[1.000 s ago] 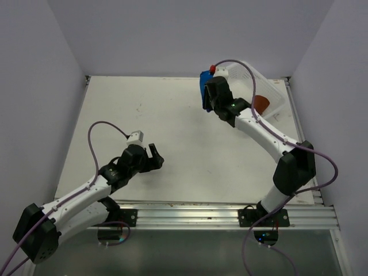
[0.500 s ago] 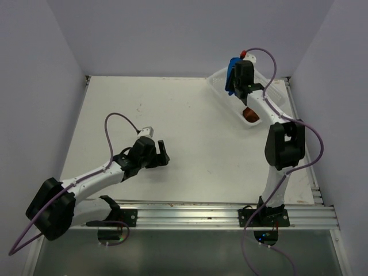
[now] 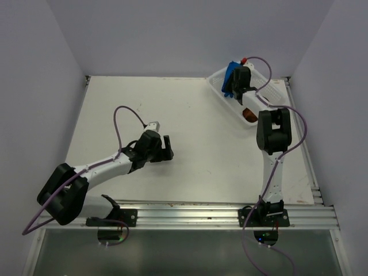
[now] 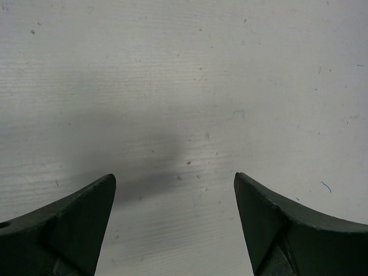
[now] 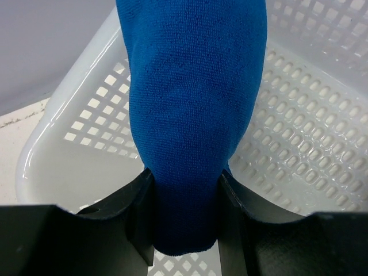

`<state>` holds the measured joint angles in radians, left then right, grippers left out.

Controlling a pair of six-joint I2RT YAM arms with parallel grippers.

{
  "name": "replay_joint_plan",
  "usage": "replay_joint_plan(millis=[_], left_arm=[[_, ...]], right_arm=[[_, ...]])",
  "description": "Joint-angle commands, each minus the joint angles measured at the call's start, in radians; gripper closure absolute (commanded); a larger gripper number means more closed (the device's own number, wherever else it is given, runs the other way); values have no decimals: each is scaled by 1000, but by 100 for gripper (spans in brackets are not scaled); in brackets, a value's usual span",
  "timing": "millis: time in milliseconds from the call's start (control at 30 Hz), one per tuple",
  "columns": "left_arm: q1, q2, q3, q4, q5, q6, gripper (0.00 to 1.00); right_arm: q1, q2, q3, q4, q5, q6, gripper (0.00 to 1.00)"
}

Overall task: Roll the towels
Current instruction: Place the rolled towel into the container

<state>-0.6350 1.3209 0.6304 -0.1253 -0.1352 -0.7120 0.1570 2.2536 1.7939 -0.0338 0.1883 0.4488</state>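
Over the far-right corner of the worktop (image 3: 190, 123), my right fingers (image 5: 248, 244) are clenched on the blue towel (image 5: 195, 115), which sticks out bunched beyond them above the white mesh basket (image 5: 75, 144). I see the brown towel (image 3: 249, 114) in the basket's near end, partly behind the arm. My left fingers (image 4: 75, 224) are released, spread wide over the worktop, well apart from both towels.

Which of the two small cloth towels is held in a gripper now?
The bright blue cloth towel: the right gripper is clamped on it over the white mesh basket, while the rust-brown towel lies inside that basket.
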Motion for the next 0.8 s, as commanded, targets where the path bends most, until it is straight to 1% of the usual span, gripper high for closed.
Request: replay_joint_plan(millis=[0, 100, 300, 333, 367, 433, 567, 600, 667, 700, 767], left_arm=[[9, 23, 34, 61, 16, 32, 12], [9, 37, 31, 76, 38, 29, 12], [9, 44, 14, 108, 77, 23, 12], [9, 44, 8, 108, 86, 22, 12], [9, 44, 6, 137, 89, 20, 12], [9, 43, 2, 144, 95, 19, 12], [8, 32, -8, 151, 105, 16, 12], [9, 28, -11, 154, 106, 16, 12], [9, 26, -17, 161, 112, 14, 12], [9, 26, -18, 159, 115, 14, 12], [9, 26, -20, 162, 120, 14, 12]], right_arm=[[-23, 8, 33, 92, -32, 91, 100], [-40, -9, -34, 103, -29, 122, 100], [-63, -15, -94, 37, -16, 145, 100], [-69, -15, -97, -10, -4, 145, 100], [-71, -15, -100, -24, 0, 146, 100], [-74, -15, -100, -60, 10, 140, 100], [-74, -17, -80, -113, 26, 126, 75], [-73, -19, -70, -123, 30, 126, 64], [-74, -25, -62, -138, 31, 117, 55], [-74, -28, -54, -147, 31, 116, 48], [-73, -32, -42, -163, 33, 108, 42]])
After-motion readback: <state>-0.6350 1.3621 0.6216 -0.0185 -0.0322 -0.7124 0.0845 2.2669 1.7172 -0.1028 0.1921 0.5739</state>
